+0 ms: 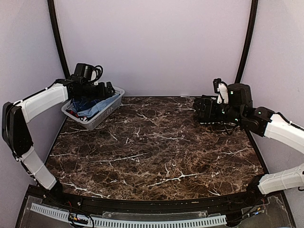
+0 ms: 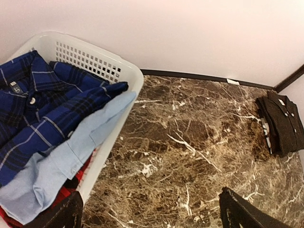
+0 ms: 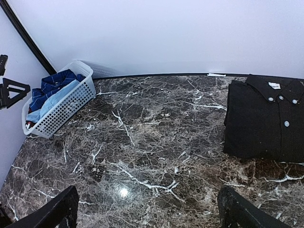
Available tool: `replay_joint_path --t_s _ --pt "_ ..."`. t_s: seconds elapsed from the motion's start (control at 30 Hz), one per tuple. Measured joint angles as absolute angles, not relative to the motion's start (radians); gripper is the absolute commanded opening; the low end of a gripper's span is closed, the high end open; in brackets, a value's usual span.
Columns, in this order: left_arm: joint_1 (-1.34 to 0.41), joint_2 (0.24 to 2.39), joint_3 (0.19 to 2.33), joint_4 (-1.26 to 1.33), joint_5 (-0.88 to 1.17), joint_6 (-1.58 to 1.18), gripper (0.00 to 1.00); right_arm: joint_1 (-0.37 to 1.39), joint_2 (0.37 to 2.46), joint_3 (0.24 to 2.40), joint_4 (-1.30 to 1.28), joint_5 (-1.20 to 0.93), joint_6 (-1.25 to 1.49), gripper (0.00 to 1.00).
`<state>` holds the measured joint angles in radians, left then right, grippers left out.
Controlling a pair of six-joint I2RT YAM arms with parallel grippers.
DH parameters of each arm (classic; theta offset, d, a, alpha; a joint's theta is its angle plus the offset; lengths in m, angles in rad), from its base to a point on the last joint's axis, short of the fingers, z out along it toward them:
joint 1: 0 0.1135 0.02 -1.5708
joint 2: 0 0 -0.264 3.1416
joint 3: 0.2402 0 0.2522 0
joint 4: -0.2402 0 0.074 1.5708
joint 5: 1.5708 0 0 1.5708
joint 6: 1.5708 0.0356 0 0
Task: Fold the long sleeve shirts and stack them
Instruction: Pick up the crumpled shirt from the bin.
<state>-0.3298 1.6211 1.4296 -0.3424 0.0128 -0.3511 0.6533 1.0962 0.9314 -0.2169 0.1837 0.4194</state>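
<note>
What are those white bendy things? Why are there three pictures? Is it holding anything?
Those are two robot arms on a dark marbled table. Each ends in a two-finger pincer. One picture looks down from above; the others come from a camera on each wrist. The left pincer hovers over a white basket holding a blue plaid shirt and other clothes. The right pincer hangs near a folded black shirt on the table. Both pincers are open and hold nothing.

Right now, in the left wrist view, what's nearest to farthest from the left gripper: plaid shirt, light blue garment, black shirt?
1. Light blue garment, at the basket's near end, beside the left gripper.
2. Plaid shirt, farther back in the basket.
3. Black shirt, folded, across the table at far right.
</note>
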Motion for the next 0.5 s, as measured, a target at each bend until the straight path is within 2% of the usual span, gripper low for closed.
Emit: replay_joint_path --t_s 0.13,0.5 --pt "-0.294 1.698 1.517 -0.370 -0.056 -0.360 0.97 0.653 1.094 0.932 -0.215 0.180 0.419 0.99" --pt "-0.057 1.976 1.694 -0.473 -0.190 -0.429 0.90 0.653 1.067 0.930 -0.202 0.146 0.419 0.99"
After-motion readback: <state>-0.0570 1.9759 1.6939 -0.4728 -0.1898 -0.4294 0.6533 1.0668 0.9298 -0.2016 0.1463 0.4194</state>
